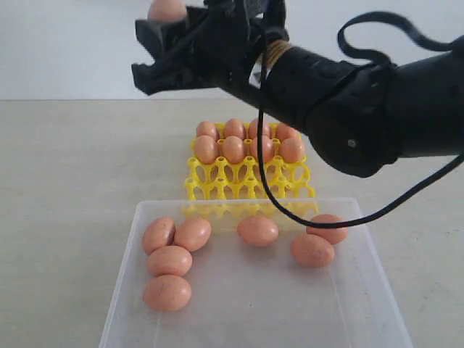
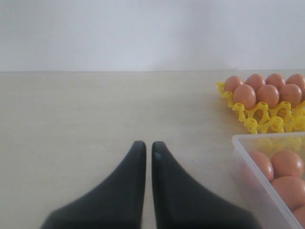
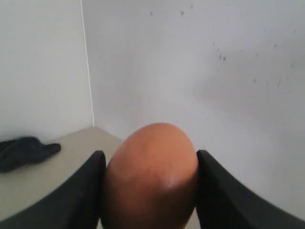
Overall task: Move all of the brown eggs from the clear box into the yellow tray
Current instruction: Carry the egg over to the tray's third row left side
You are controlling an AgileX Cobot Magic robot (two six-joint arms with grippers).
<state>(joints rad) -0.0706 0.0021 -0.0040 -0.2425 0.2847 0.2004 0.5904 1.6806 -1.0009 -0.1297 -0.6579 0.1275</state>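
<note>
My right gripper [image 3: 151, 154] is shut on a brown egg [image 3: 150, 181], held high above the table; in the exterior view that egg [image 1: 167, 10] shows at the top edge, left of the yellow tray [image 1: 239, 181]. Several brown eggs [image 1: 233, 148] fill the tray's two far rows. In the clear box [image 1: 127, 275] in front of the tray lie several more eggs [image 1: 170, 261]. My left gripper [image 2: 145, 145] is shut and holds nothing, low over bare table, off to one side of the box [image 2: 243, 152] and tray [image 2: 259, 119].
The bulky black right arm [image 1: 348, 109] reaches across above the tray, and its cable [image 1: 275, 196] loops down over the tray's near rows. A dark cloth [image 3: 24, 151] lies by the wall corner.
</note>
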